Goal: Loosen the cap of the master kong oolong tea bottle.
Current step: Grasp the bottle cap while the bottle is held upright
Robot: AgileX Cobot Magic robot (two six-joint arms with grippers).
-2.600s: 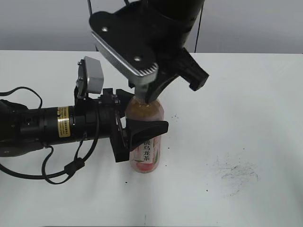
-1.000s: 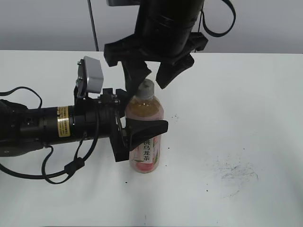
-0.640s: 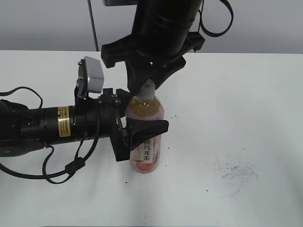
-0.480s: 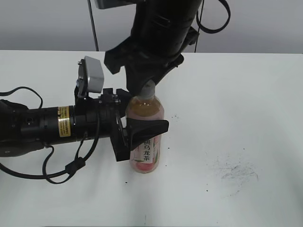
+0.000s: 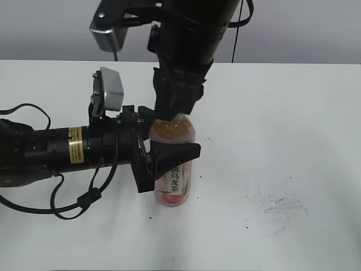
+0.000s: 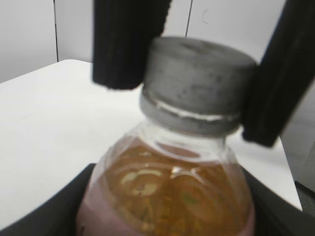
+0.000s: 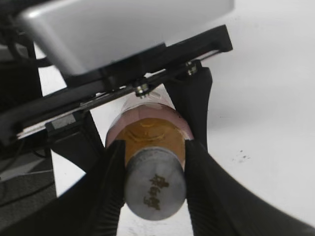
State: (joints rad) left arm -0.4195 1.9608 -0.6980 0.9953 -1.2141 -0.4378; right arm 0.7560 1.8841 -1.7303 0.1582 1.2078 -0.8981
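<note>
Grey cap (image 7: 155,185) now pinched by the right claw (image 7: 153,187), open a second ago; left claw (image 5: 169,161) clamps the bottle (image 5: 173,180) mid-worktop (image 5: 293,141), edges well apart.

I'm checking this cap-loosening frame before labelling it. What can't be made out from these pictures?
- Exterior view: the cap is hidden behind the right gripper.
- Left wrist view: the bottle is cut off below its shoulder; the label is out of frame.
- Right wrist view: the dark logo on the cap is too blurred to read.
- No view shows whether the cap has turned.
</note>
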